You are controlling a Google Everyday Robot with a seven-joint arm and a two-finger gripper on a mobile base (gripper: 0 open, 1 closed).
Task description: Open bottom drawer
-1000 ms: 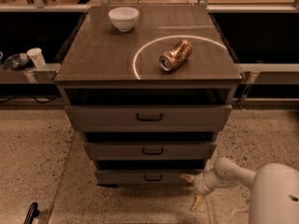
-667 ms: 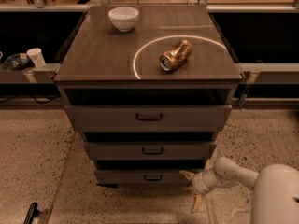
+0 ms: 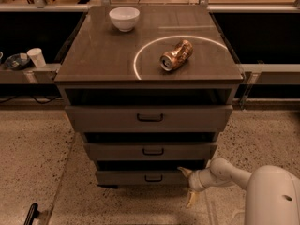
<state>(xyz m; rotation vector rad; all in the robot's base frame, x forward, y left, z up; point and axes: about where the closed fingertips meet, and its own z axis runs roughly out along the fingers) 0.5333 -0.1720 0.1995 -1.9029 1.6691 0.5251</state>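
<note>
The bottom drawer [image 3: 126, 177] is the slimmest grey-brown front, lowest of three in the cabinet, with a small dark centre handle [image 3: 153, 178]. It sits slightly pulled out, with a dark gap above it. My gripper [image 3: 185, 187] is low at the drawer front's right end, just right of the handle. Its two pale fingers are spread apart, one pointing up-left against the front's right end [image 3: 183, 171] and one pointing down toward the floor [image 3: 191, 199]. It holds nothing.
The middle drawer [image 3: 150, 151] and top drawer [image 3: 149, 117] sit above. On the cabinet top are a white bowl [image 3: 124, 18] and a crushed can [image 3: 176, 56]. My white arm [image 3: 274, 196] fills the lower right. A cup [image 3: 35, 57] stands on a shelf at left. The floor is speckled.
</note>
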